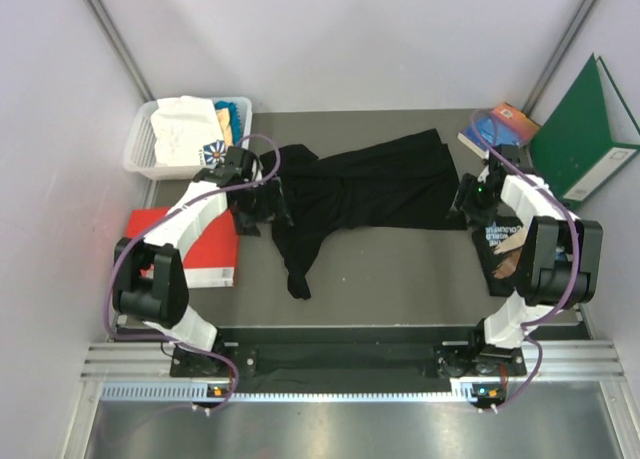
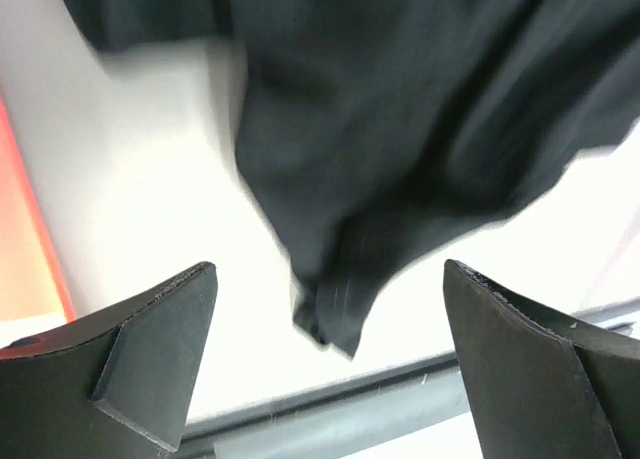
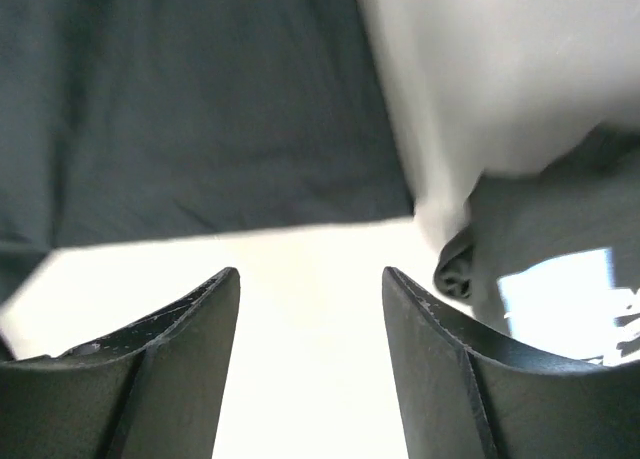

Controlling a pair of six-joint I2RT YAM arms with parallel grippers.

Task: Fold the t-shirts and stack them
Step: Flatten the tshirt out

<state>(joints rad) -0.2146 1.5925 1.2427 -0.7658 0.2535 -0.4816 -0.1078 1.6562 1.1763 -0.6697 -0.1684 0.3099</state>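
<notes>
Black t-shirt (image 1: 370, 184) lying crumpled across the middle of the table (image 1: 400, 269), its length running left to right and one narrow end trailing toward the near edge; white and cream t-shirts (image 1: 185, 129) and a teal-blue t-shirt (image 1: 235, 114) sit apart from it in the white basket (image 1: 140, 149) at the far left corner. Left gripper (image 2: 328, 269) at the shirt's left end, fingers spread wide with nothing between them, the trailing cloth just beyond the tips — right gripper (image 3: 310, 271) at the shirt's right end, fingers parted over bare table, the cloth's edge beyond. A red book (image 1: 205, 244) lies under the left arm.
</notes>
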